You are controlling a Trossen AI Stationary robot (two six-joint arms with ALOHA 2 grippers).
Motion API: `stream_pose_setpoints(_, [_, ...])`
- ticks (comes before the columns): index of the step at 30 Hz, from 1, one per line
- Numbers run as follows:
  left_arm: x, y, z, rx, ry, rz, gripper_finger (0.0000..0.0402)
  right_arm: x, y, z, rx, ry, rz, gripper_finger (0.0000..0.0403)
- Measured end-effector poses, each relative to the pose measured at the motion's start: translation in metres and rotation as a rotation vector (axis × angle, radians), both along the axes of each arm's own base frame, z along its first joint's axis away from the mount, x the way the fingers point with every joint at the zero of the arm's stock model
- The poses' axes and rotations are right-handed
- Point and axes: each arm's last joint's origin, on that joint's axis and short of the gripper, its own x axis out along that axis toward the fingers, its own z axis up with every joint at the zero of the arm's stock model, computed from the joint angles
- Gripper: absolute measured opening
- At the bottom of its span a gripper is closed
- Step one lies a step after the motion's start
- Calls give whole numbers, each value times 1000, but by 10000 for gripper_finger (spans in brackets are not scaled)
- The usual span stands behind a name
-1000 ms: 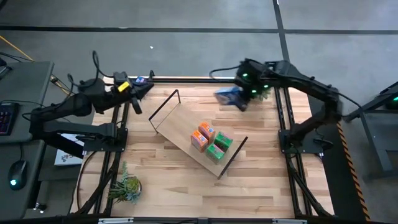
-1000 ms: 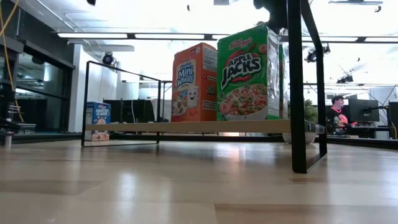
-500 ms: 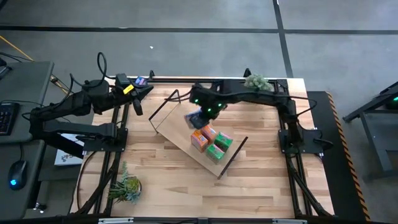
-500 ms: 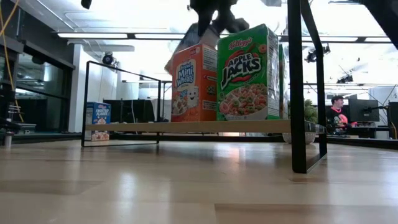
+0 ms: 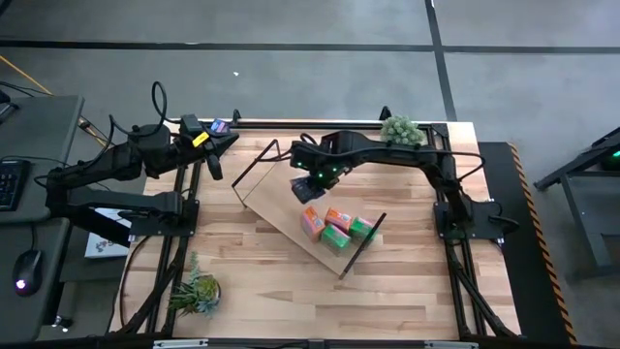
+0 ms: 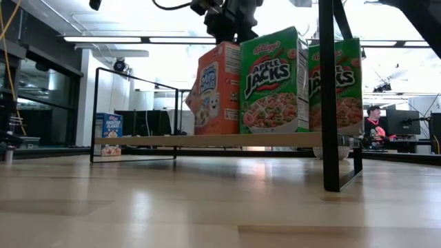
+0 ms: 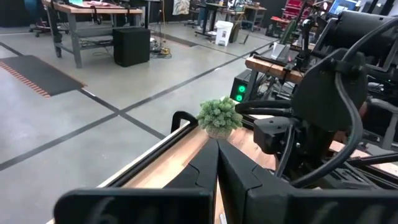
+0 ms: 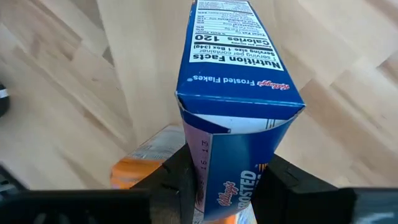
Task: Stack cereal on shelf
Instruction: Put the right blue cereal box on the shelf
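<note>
On the tabletop [image 5: 291, 281] we see the shelf [image 5: 281, 211] lying diagonally, carrying two orange Mini-Wheats boxes [image 6: 217, 89] and two green Apple Jacks boxes [image 6: 272, 81]. Our right gripper [image 5: 308, 184] hovers over the shelf's bare part, clenched on a blue Frosted Flakes box [image 8: 239, 81] reading "Nutrition Facts, Calories 120". We judge it risks knocking the orange box beside it, since the two sit very close. Our left gripper [image 7: 216, 163] waits pinched together at the tabletop's far-left corner.

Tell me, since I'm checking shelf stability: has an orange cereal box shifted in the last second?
Yes. An orange cereal box slid along the shelf toward its table-centre wire end.
</note>
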Motion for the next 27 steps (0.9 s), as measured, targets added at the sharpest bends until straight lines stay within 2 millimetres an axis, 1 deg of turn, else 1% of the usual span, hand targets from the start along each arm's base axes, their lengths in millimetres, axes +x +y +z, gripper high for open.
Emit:
stream_pose_setpoints(6, [0, 0, 0, 1, 1, 7, 0, 2, -3, -2, -61, -7, 55, 106])
stream_pose_setpoints(15, [0, 0, 0, -6, -4, 13, 0, 3, -7, -1, -77, -20, 97, 106])
stream_pose_setpoints(18, [0, 1, 0, -4, -2, 27, 0, 5, -8, -5, -83, -17, 123, 106])
stream_pose_setpoints(22, [0, 1, 0, -1, -3, 41, 0, 12, -11, -17, -88, 4, 146, 108])
stream_pose_setpoints(27, [0, 1, 0, 5, 3, 40, 0, 18, -12, -31, -89, 32, 175, 131])
